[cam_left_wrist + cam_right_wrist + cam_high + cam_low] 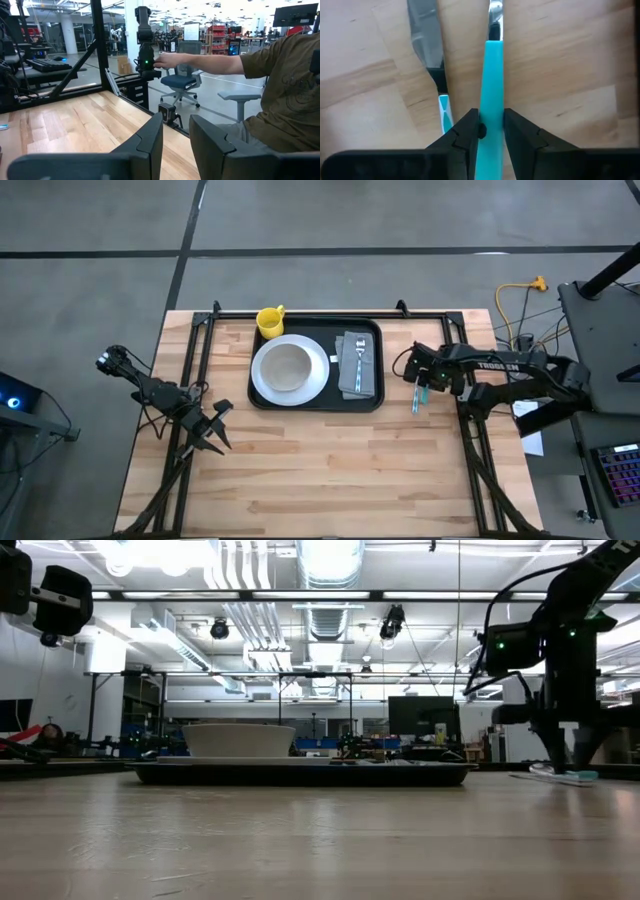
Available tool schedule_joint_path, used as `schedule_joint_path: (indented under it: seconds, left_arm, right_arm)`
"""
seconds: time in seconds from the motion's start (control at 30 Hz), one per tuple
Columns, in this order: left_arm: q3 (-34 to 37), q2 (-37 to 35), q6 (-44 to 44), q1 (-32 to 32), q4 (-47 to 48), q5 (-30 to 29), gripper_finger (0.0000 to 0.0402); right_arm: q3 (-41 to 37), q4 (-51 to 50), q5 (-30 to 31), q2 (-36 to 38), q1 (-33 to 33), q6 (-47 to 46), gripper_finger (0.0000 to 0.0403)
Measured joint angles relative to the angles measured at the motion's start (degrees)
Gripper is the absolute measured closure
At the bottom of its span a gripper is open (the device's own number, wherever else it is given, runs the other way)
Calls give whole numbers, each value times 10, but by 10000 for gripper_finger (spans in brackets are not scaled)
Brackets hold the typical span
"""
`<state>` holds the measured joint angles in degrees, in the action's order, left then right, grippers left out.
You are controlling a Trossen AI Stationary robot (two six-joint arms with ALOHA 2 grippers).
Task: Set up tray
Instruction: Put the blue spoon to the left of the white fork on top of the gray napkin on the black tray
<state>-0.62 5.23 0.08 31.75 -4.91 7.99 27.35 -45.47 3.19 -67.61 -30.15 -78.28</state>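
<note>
The right gripper (491, 131) has its two dark fingers (464, 131) part open on either side of the teal handle of a utensil (491, 75), which lies flat on the wooden table (330, 470); the metal end of the utensil points away from the wrist. Just beside it lies a second piece of cutlery, a knife (427, 45) with a teal and white handle, not held. In the high view this gripper (421, 383) sits just off the right edge of the tray (368, 402), with the teal utensils (417, 398) below it on the bare wood.

The tray is black and rests toward the far side of the table. On it stand a white plate (318, 376) with a bowl (286, 366) on top, and to the right of the plate a grey folded napkin (370, 376) carrying a fork (359, 356). A yellow cup (270, 320) stands at the tray's far left corner.

The left gripper (213, 432) waits well to the left of the tray, near the table's left edge, holding nothing, its fingers (150, 142) a narrow gap apart. Beyond it a person's arm (200, 62) reaches toward a stand.
</note>
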Motion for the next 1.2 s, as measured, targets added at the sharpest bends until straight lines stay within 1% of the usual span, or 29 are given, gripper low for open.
schedule_joint_path:
  seconds: [0.23,0.57,0.8,0.93,1.03,1.1,1.2]
  left_arm:
    - [0,0,0,0,0,0,324]
    - [0,0,0,0,0,0,324]
    - [0,0,0,0,0,0,324]
    - [0,0,0,0,0,0,324]
    - [0,0,0,0,0,0,324]
    - [0,0,0,0,0,0,324]
    - [0,0,0,0,0,0,324]
  right_arm:
    - [-2,-6,-6,-1,0,-2,312]
    - [-13,-4,-17,0,0,2,320]
    - [-15,0,-16,0,0,45,312]
    - [-16,0,-16,0,0,11,321]
    - [-16,-2,-16,0,0,-13,338]
    - [-16,-2,-17,0,0,-12,352]
    - [-16,-2,-18,0,0,-2,354]
